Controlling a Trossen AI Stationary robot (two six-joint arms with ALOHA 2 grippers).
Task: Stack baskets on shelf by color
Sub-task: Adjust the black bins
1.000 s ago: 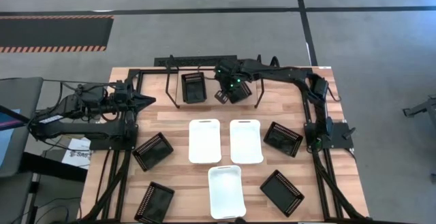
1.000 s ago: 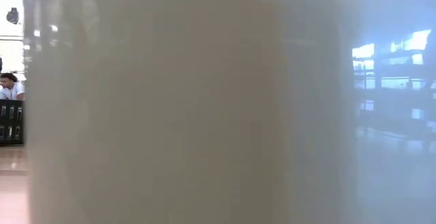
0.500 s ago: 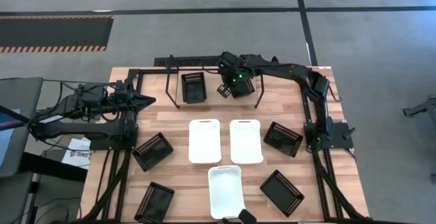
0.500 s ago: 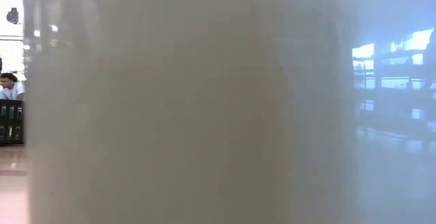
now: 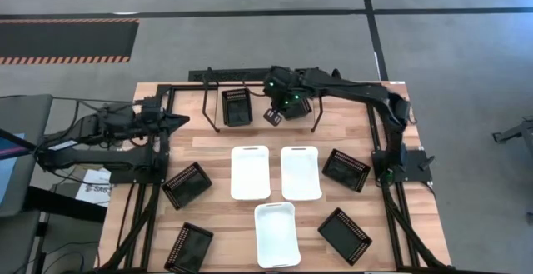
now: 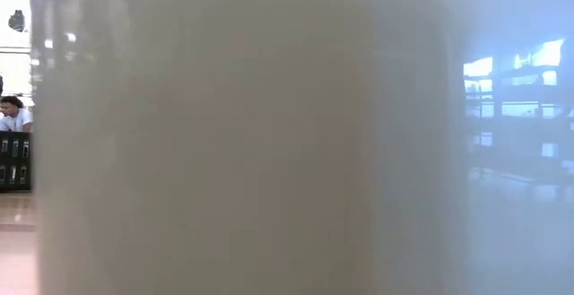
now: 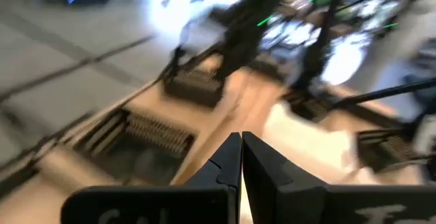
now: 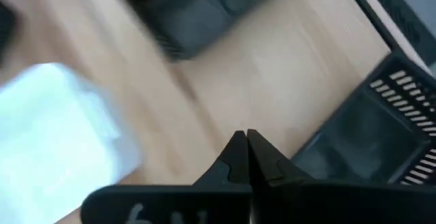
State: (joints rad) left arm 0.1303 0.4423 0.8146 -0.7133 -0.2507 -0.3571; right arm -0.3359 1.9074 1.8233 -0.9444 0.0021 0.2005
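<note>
Clearly the sorting is only at its start: two small black rectangular mesh-sided plastic baskets sit inside the low black wire-frame shelf (image 5: 208, 107) at the far edge of the wooden table (image 5: 212, 153), and the left one looks empty. I judge it was put there to begin the black pile, so the other black ones should go into it. The right gripper (image 5: 273, 116) hangs just beside this basket, over the shelf area, with its fingers pressed together and nothing between them — probably it is free for the next pick. The left gripper (image 7: 240, 157) is starting to move at the left side of the table, its fingers also pressed together and empty. Four more black mesh baskets lie scattered and turned at angles: two on the left (image 5: 186, 184) (image 5: 188, 246) and two on the right (image 5: 346, 169) (image 5: 345, 234). Three larger white smooth baskets with rounded corners (image 5: 250, 172) (image 5: 301, 171) (image 5: 276, 233) stand in the middle, apart from each other, all open side up and empty — not yet stacked. The low view is blocked by a pale surface (image 6: 251, 151) close to it.
</note>
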